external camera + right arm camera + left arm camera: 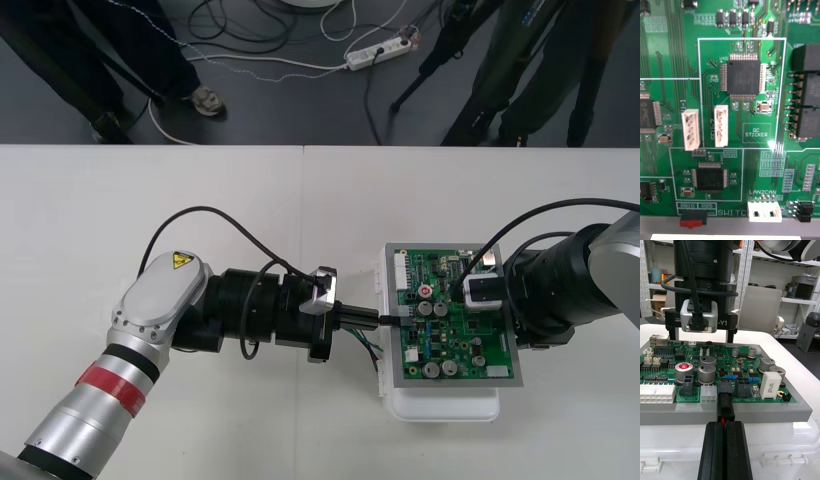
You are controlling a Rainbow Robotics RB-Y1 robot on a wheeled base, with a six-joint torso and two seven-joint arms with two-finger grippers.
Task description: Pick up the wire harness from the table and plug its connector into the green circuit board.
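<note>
Left jaws clamp tight on harness plug (725, 408) at green circuit board's (756, 371) edge; right jaws overhead, wide open.

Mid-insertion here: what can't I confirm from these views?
1. Plug seating depth: left wrist view, the left pincer covers its rear.
2. Whether the right pincer touches the green board: left wrist view, components block its tips.
3. Where the harness wires end: front view, too thin to follow beside the white base.

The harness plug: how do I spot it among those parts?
Find the green circuit board, then its edge facing the left gripper. The plug is the black block there, beside a white socket; only it trails a red wire into the shut fingers.
</note>
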